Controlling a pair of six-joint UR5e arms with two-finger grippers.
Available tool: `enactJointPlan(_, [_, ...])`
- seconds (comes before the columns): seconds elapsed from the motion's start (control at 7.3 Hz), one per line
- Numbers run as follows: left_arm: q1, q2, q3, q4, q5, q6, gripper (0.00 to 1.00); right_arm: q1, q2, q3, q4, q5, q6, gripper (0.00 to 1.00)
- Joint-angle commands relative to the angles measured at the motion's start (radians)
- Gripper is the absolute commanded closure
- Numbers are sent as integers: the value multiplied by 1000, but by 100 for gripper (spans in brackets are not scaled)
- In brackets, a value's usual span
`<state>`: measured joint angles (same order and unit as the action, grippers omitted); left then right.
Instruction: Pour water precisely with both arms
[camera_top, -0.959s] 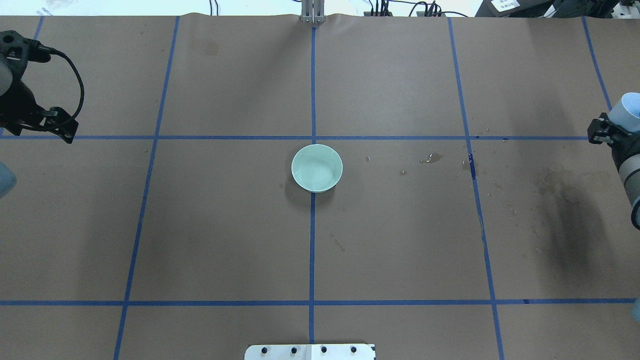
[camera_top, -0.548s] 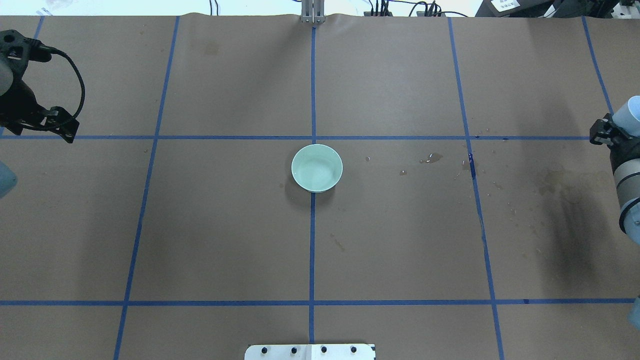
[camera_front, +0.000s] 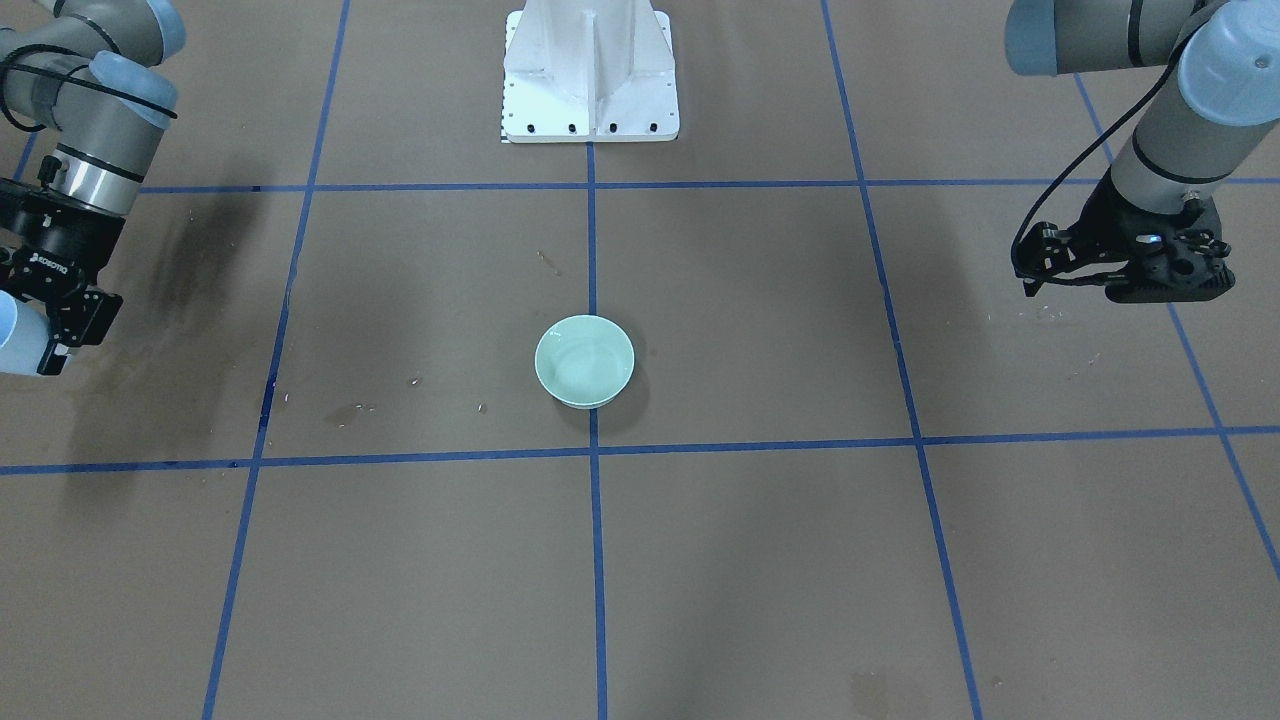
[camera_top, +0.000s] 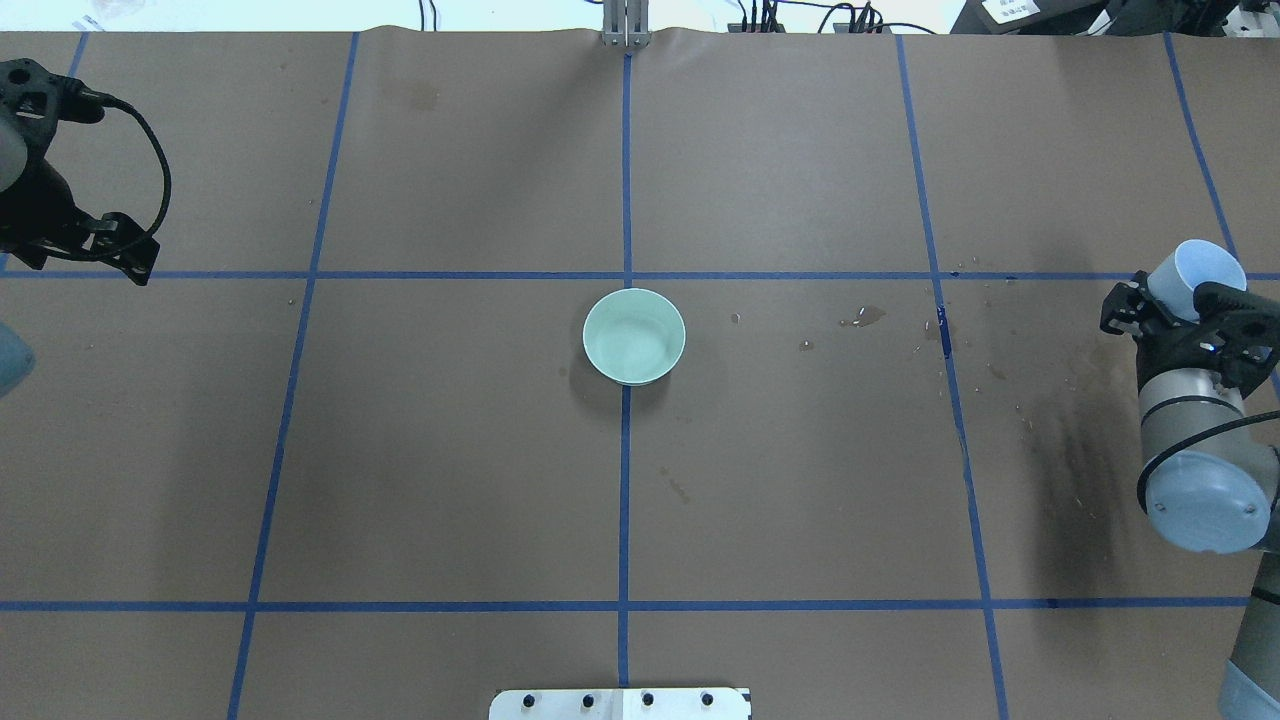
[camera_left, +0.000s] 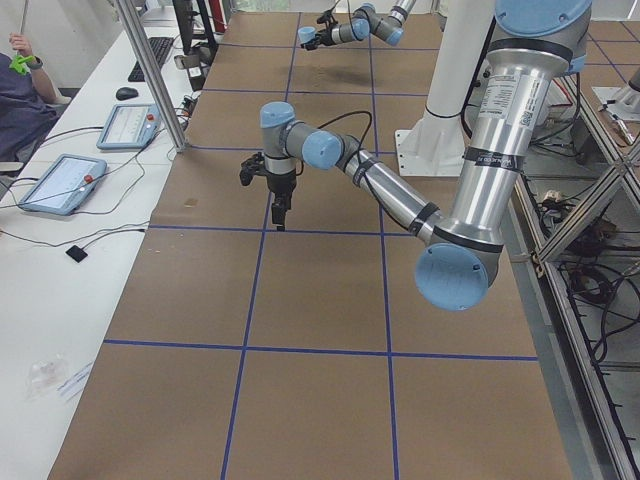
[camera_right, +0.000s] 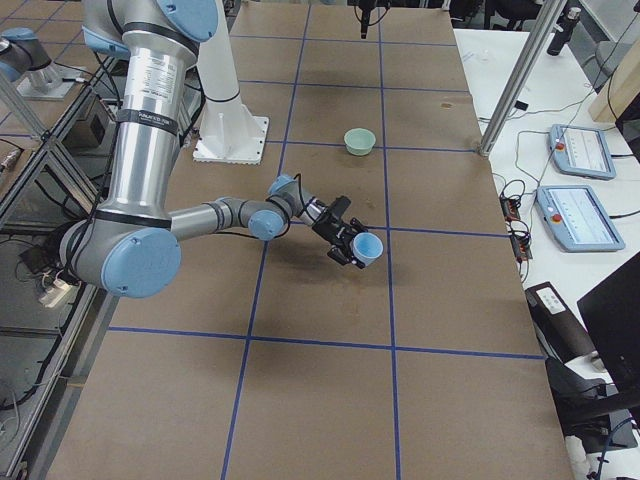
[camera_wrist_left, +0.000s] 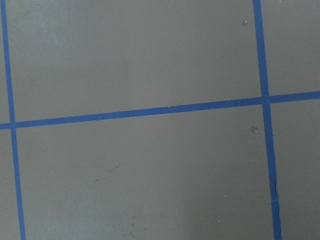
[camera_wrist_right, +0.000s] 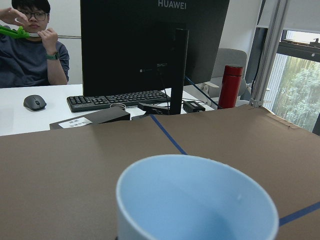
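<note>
Gripping a light blue cup (camera_top: 1197, 272) around its body, the right gripper (camera_top: 1184, 308) hangs above the brown table (camera_top: 800, 500) with the cup tilted. Whether water lies inside cannot be told. Well off to that gripper's left sits a pale green bowl (camera_top: 634, 336), with droplets (camera_top: 866, 317) between them. Far beyond the bowl, the left gripper (camera_front: 1160, 275) hovers pointing down; its fingers are wide open.

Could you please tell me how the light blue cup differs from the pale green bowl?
The light blue cup is gripped by the right claw above the brown table; the pale green round bowl stands free at the table's centre. The cup is narrower and deeper, the bowl wider and shallower. Both are plain, round and open-topped.
</note>
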<state>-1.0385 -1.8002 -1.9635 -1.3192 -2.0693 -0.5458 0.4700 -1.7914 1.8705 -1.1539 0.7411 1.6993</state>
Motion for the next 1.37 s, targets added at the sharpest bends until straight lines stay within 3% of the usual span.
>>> enactJointPlan(0.0, [-2,1,0,0,0,1,0,-79,0,13,-140,-77,138,100])
enactJointPlan(0.68, [0,1,0,1,0,3,0,-143,-10,-66,-237,-88,325,100])
enactJointPlan(1.23, [0,2,0,1,0,3,0,-160,-10,-112,-237,-88,327,100])
